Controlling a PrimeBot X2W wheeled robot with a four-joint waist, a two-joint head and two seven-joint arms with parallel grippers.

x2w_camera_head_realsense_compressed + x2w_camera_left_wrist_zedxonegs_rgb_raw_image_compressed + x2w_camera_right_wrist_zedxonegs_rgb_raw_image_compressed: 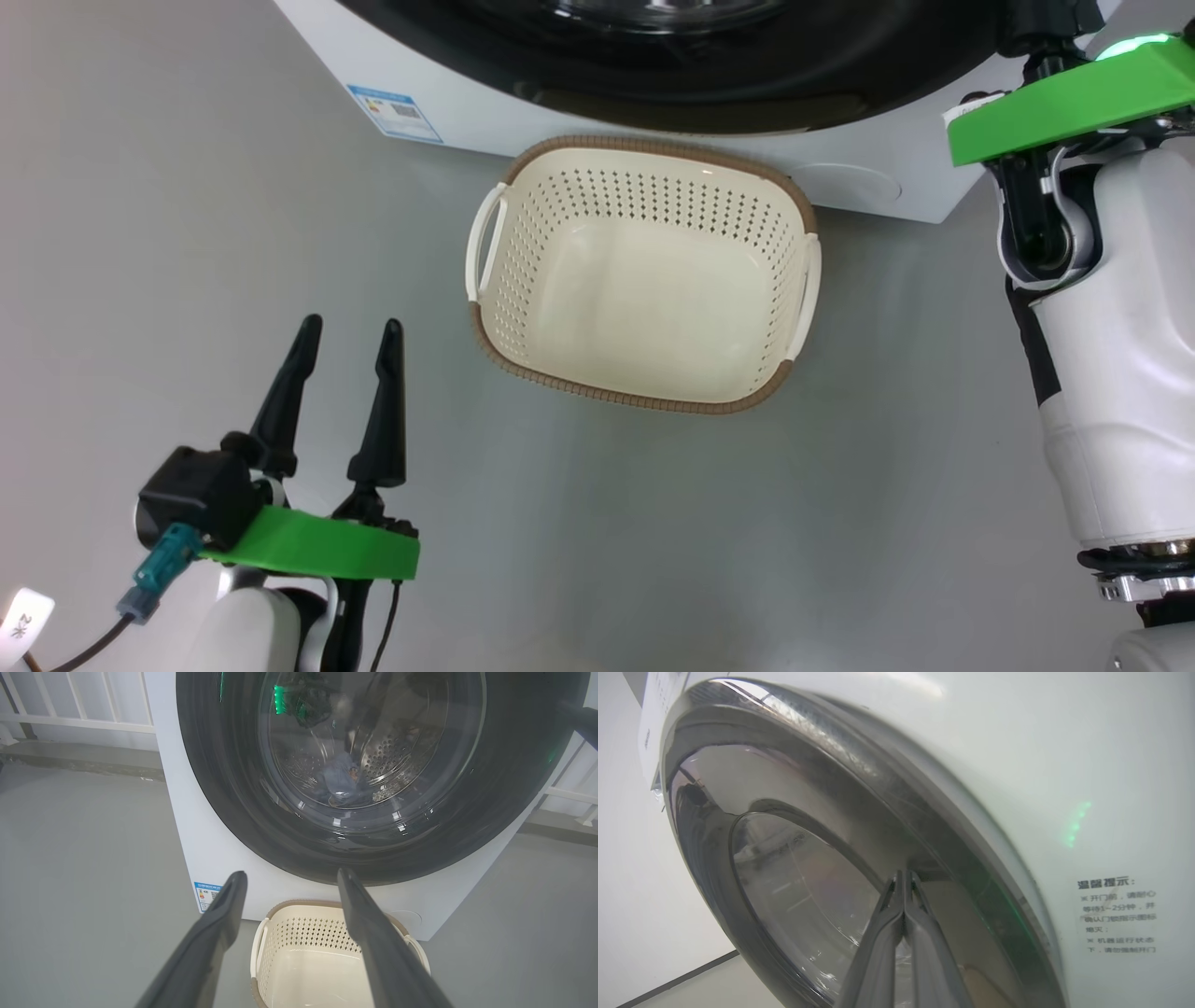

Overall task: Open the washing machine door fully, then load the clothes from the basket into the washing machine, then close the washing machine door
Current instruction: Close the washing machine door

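The cream basket [644,401] with its brown rim stands on the floor in front of the white washing machine [485,112], and nothing lies in it. The washing machine door [224,788] sits flush against the machine. Through its glass I see bluish clothes [343,781] lying in the steel drum. My left gripper [352,324] hovers open to the left of the basket, holding nothing; its fingers frame the basket [303,933] in the left wrist view. My right gripper [903,873] is shut, its tips against the door's glossy black rim [822,793] near its edge.
A blue label [394,112] marks the machine's lower corner, and a round cover [845,182] sits at its base. My right arm's green wrist bracket [1074,103] is raised beside the machine. A white railing [79,718] runs behind. Grey floor surrounds the basket.
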